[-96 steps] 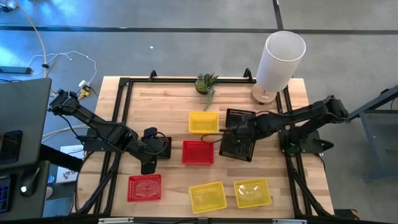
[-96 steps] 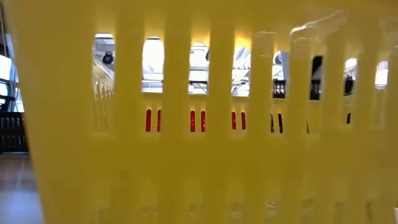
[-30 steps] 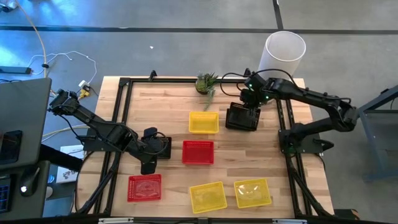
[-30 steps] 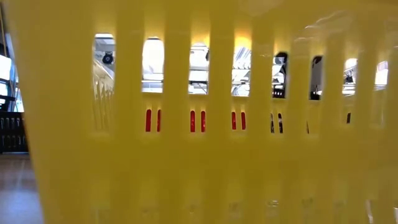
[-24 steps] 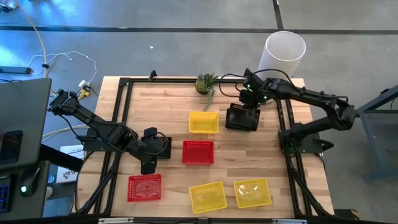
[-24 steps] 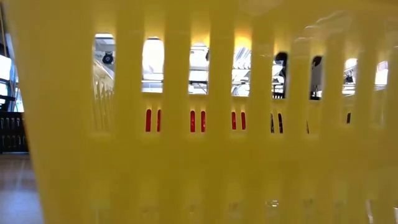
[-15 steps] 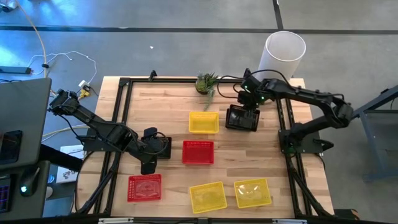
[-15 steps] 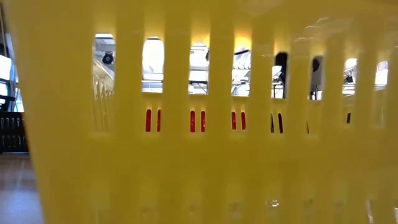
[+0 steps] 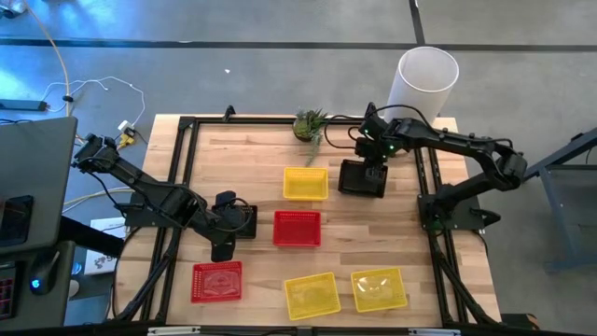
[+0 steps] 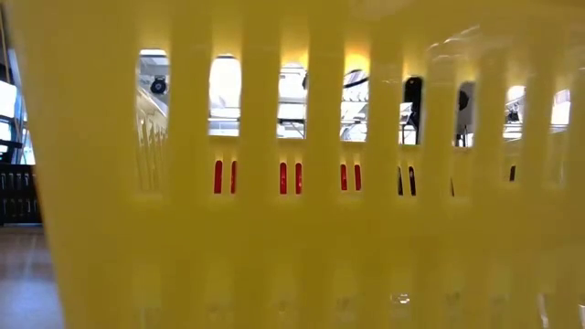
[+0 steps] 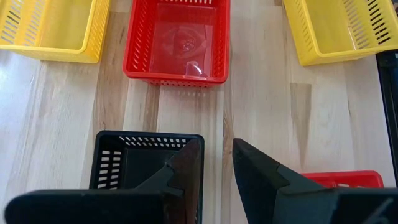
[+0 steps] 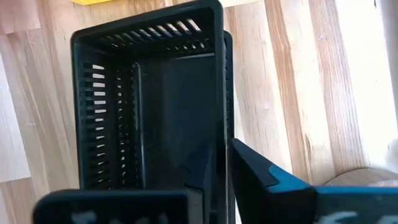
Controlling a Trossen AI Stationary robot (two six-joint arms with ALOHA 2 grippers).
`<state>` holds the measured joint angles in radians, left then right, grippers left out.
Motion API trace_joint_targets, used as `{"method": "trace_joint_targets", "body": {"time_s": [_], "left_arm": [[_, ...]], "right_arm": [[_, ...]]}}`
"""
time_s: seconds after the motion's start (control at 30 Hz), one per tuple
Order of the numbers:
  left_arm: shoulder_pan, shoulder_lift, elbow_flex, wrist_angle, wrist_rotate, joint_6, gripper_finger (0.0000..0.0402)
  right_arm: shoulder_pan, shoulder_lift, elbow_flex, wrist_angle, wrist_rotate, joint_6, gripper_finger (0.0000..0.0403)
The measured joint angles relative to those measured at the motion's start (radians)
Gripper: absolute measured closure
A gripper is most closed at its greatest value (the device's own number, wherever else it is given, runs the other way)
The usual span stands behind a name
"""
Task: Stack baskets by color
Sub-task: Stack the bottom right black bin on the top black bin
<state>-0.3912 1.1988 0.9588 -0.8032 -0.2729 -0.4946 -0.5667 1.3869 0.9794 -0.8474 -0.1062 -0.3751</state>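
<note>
On the pale, grained wooden desk, bordered by a black metal frame, shallow rectangular plastic baskets with slotted walls are spread out.

The right tool is held over the far edge of a black basket stack near the desk's far right, just beside the tall white cylinder. In the right wrist view one dark finger is seen inside the stack's long wall and the other just outside it, the wall lying between them; whether that wall is pinched or merely straddled cannot be told. A second rim shows just outside the first one, so one black basket is nested in another.

The left tool is placed at a single black basket on the left side of the desk. In the left wrist view its angular fingers hover slightly apart well above the desk, one over that basket's rim and one beside it.

A yellow basket is set at mid-desk with a red basket just nearer. Along the near edge, another red one and two yellow ones are laid, glossy at the bottom. A small green plant is placed at the far edge.

The low view is filled by a yellow slotted wall.
</note>
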Motion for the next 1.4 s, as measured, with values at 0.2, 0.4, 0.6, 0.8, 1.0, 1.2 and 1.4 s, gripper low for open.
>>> {"method": "trace_joint_targets", "body": {"time_s": [0.2,0.4,0.6,0.8,1.0,1.2,1.4], "left_arm": [[0.000,0.000,0.000,0.000,0.000,0.000,0.0319],[0.000,0.000,0.000,0.000,0.000,0.000,0.0319],[0.000,0.000,0.000,0.000,0.000,0.000,0.0319],[0.000,0.000,0.000,0.000,0.000,0.000,0.0319],[0.000,0.000,0.000,0.000,0.000,0.000,0.0319],[0.000,0.000,0.000,0.000,0.000,0.000,0.0319],[0.000,0.000,0.000,0.000,0.000,0.000,0.0319]], "right_arm": [[0.000,0.000,0.000,0.000,0.002,0.001,0.0334],[0.000,0.000,0.000,0.000,0.006,0.031,0.0332],[0.000,0.000,0.000,0.000,0.031,0.057,0.0332],[0.026,0.025,0.000,0.000,0.051,0.087,0.0332],[0.068,0.048,0.000,0.000,0.116,0.103,0.0335],[0.072,0.048,0.000,-0.008,0.125,0.108,0.0394],[0.062,0.048,0.000,-0.006,0.118,0.104,0.0399]]}}
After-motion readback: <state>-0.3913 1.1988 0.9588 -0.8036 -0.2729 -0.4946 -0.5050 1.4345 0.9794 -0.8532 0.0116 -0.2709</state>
